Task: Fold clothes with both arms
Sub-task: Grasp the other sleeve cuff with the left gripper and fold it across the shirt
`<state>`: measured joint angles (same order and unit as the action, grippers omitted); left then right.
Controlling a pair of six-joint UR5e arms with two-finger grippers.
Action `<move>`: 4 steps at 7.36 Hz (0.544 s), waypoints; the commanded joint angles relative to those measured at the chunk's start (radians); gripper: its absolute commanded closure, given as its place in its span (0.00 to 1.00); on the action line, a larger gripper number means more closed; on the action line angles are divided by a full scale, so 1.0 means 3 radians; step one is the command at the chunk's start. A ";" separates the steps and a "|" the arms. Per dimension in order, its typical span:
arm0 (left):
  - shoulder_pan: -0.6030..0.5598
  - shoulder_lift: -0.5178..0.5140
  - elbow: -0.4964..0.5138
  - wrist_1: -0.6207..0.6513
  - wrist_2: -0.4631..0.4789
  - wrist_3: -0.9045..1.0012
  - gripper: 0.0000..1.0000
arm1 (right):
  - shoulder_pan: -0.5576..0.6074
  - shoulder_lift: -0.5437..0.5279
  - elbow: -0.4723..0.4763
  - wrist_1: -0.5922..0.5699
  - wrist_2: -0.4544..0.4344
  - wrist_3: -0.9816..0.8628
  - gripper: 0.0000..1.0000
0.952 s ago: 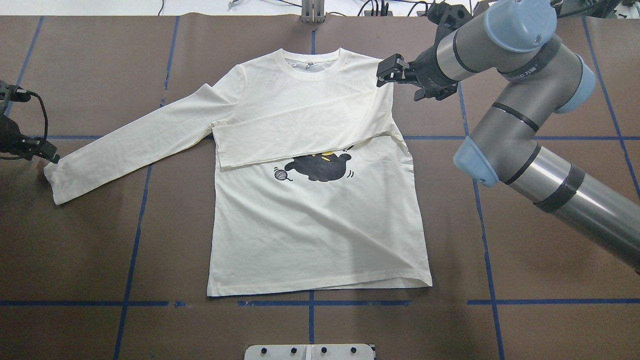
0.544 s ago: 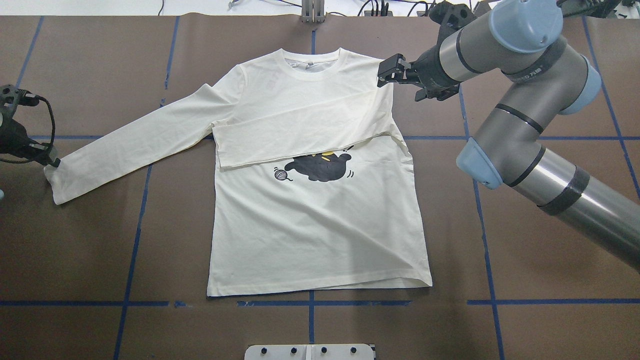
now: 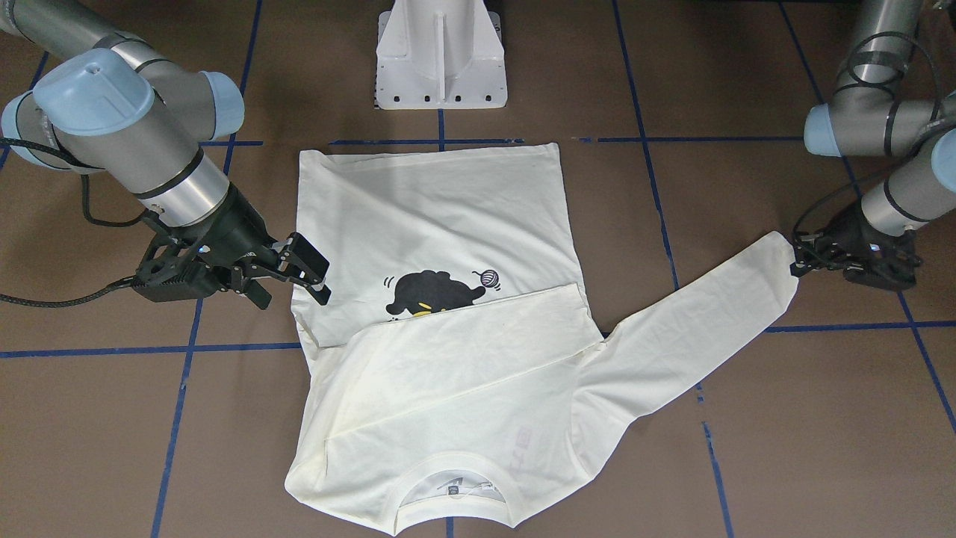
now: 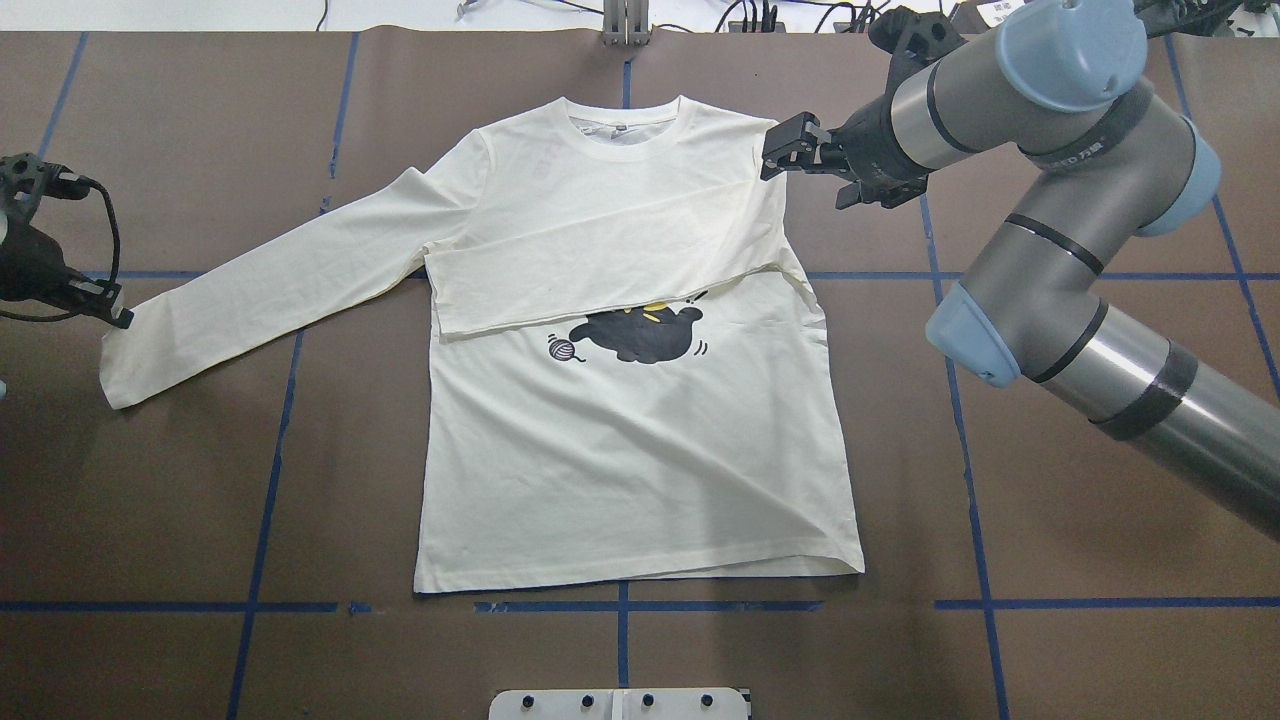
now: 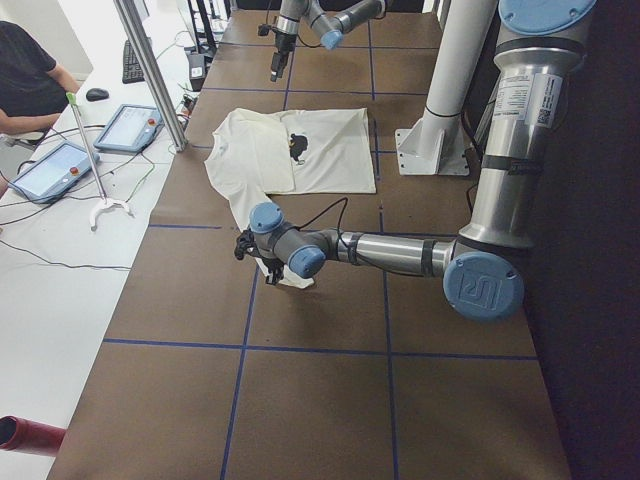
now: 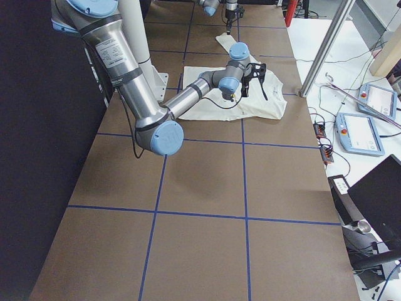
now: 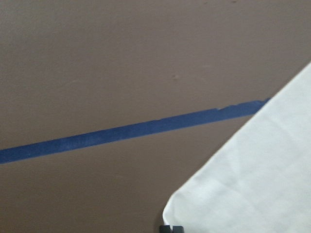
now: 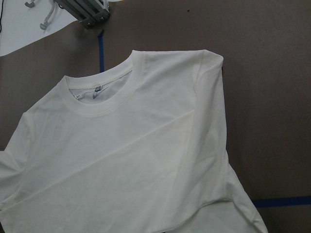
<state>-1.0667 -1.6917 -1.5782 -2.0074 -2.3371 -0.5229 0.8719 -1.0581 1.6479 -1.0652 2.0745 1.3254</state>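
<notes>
Surface: a brown table is carrying a grid of blue tape lines, with the white pedestal base standing at its robot-side edge.

Item 1: a cream T-shirt is lying flat near the table's middle, print up, collar pointing away from the robot. The cat print and yarn ball are showing just below the folded sleeve.

Item 2: one sleeve is lying folded across the chest. This step is looking done.

Item 3: the other sleeve is stretching out flat toward the robot's left, not yet folded.

Item 4: the left pincer is sitting low at that sleeve's cuff, touching its corner. It is clenching the cloth.

Item 5: the right pincer is hovering released and empty just beside the shoulder on the robot's right.

Progress, as a judgement: early. The outstretched sleeve is awaiting its fold inward, and the body is awaiting folding from the hem upward.
</notes>
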 commanded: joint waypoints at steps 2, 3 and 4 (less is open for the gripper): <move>0.0245 -0.1009 -0.0763 0.1087 -0.0192 -0.1241 1.00 | 0.0517 -0.0434 0.0177 0.0027 0.0620 -0.0396 0.00; 0.0632 -0.1535 -0.0586 0.1042 -0.0085 -0.2098 1.00 | 0.0712 -0.0633 0.0208 0.0033 0.0794 -0.0703 0.00; 0.0889 -0.2254 -0.0108 0.1031 0.0346 -0.2618 1.00 | 0.0886 -0.0767 0.0218 0.0033 0.0928 -0.0933 0.00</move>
<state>-0.9034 -2.1333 -1.7291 -1.7015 -2.3393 -1.0776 1.0673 -1.2291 1.7053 -1.0563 2.2921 1.1407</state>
